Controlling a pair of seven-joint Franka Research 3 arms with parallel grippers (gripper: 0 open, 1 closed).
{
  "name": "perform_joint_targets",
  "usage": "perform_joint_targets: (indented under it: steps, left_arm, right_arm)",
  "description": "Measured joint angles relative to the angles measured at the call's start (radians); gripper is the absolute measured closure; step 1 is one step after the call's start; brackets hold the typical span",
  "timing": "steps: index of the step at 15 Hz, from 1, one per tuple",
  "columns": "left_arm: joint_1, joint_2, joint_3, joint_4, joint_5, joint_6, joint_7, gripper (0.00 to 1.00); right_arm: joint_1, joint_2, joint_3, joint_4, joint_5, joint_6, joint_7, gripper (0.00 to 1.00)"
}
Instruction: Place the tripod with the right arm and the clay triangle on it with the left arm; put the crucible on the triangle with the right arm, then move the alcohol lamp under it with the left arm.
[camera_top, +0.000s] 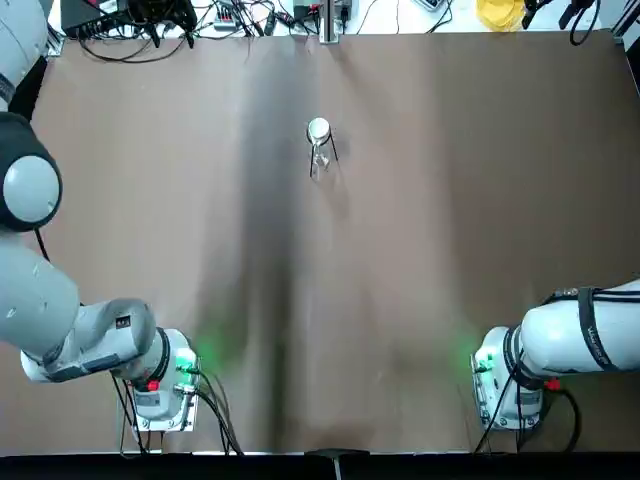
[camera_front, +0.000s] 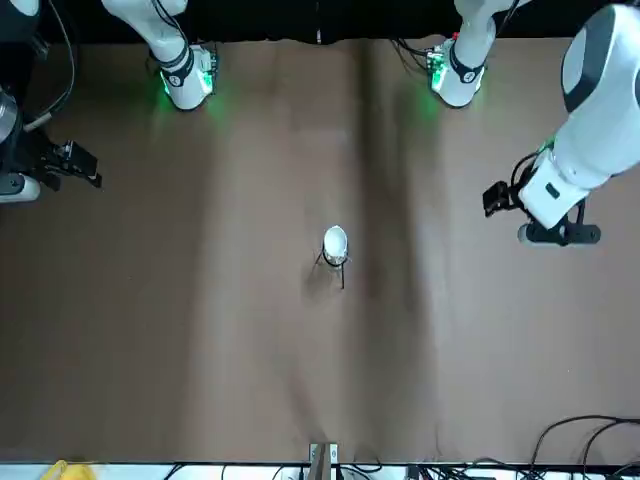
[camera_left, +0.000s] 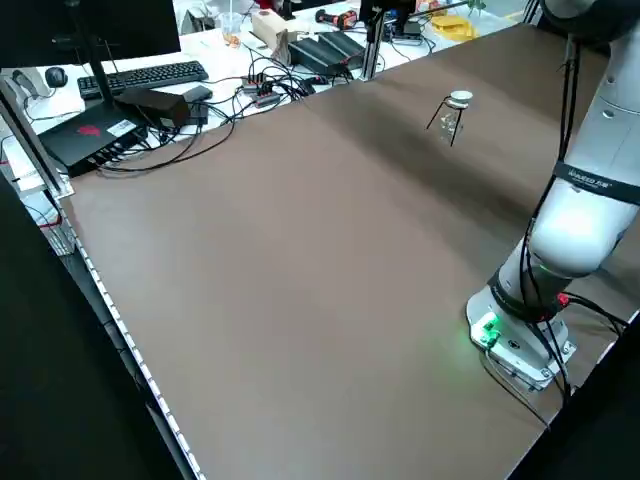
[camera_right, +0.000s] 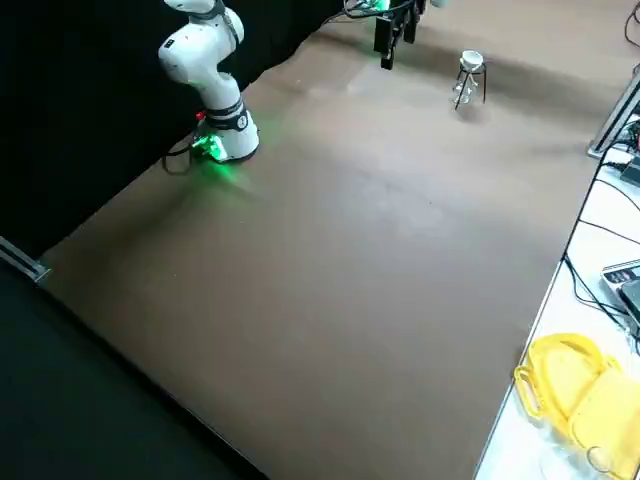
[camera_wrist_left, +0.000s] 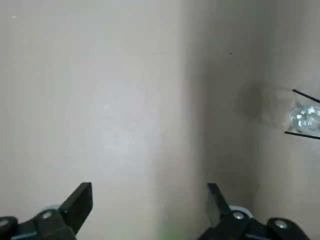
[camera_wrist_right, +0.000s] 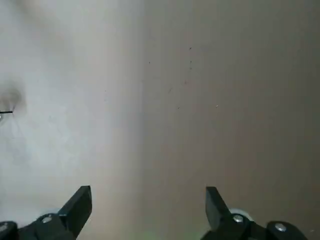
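Glass lamp (camera_right: 464, 92) beneath cup (camera_right: 472, 61) on tripod (camera_right: 484, 80), well apart from both grippers, left (camera_wrist_left: 150, 202) and right (camera_wrist_right: 149, 204); both spread, holding nothing.

White crucible (camera_right: 472, 60) | black wire tripod (camera_right: 485, 84) | clear glass alcohol lamp (camera_right: 461, 92) | plain brown tabletop (camera_right: 330, 270) | yellow trays (camera_right: 575, 392), right far side | white arms (camera_top: 590, 330), black bands, green lights glowing!

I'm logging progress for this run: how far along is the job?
Looks done: the tripod stands, the crucible sits on top and the lamp is beneath. Both grippers are open with nothing in hand. No step appears left; the triangle can't be made out.
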Motion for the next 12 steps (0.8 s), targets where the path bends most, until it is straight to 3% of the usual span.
perform_joint_targets:
  steps: [4, 12]
  left_arm:
    - [0.002, -0.047, 0.001, 0.000, 0.020, -0.027, -0.054, 0.00]
    - [0.008, -0.049, 0.006, -0.007, 0.020, -0.031, -0.068, 0.00]
  right_arm:
    - [0.000, 0.000, 0.000, 0.000, 0.000, 0.000, 0.000, 0.00]
    - [0.000, 0.000, 0.000, 0.000, 0.000, 0.000, 0.000, 0.00]
